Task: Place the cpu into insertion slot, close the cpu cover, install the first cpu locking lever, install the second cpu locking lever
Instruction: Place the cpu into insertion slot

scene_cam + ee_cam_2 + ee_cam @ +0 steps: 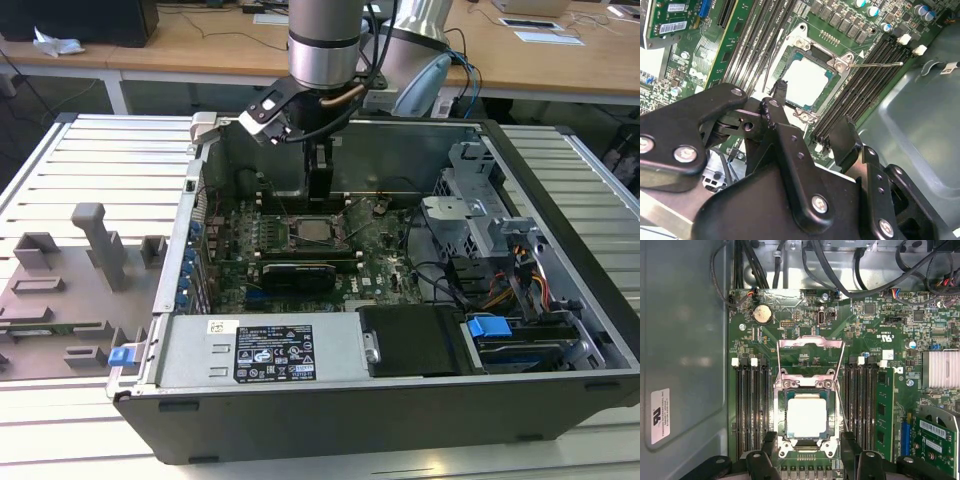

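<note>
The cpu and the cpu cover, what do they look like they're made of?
The cpu: likely metal on top, a dull pale silver-grey plate, smooth and matte. The cpu cover: probably thin sheet metal, bright silver, catching light along its edges.

1. A black metal two-fingered gripper (812,106) is seen in the foreground of the second wrist view, its fingers spread apart with nothing gripped between them.
2. Beyond the fingertips, the small flat square cpu (805,80) with a pale silver-grey top is seen lying inside the square, silver-rimmed insertion slot (839,62).
3. A thin silver wire locking lever (875,64) is seen reaching out from one corner of that rim, across long narrow black memory slots (867,82).
4. The slot is carried on a green motherboard (840,20), with more such black slots on its other side.
5. A grey sheet-metal case wall (920,130) is seen just beside the board.
</note>
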`<state>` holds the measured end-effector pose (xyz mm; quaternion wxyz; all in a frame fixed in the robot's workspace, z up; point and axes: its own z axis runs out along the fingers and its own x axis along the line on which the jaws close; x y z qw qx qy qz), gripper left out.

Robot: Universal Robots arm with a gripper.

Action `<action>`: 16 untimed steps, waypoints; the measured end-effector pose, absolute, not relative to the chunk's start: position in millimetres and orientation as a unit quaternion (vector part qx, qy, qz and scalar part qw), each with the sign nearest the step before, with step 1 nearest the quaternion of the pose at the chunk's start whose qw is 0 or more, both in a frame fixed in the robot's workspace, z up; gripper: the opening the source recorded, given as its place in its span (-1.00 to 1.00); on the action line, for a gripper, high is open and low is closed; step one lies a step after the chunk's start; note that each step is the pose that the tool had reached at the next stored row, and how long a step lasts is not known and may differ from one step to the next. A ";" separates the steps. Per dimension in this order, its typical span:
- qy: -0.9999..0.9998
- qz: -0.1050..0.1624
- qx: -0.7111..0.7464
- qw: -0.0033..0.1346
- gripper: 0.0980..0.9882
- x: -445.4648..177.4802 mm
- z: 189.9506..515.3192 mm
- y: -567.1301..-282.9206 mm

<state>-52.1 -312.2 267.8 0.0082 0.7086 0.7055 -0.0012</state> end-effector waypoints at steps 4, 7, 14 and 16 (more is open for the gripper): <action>0.706 -0.001 0.709 0.008 -0.02 -52.1 267.9 -312.2; 0.706 -0.001 0.709 0.008 -0.43 -52.1 268.0 -312.2; 0.706 -0.001 0.709 0.008 -0.98 -52.1 268.2 -312.2; 0.706 -0.001 0.709 0.008 -0.98 -52.1 268.2 -312.2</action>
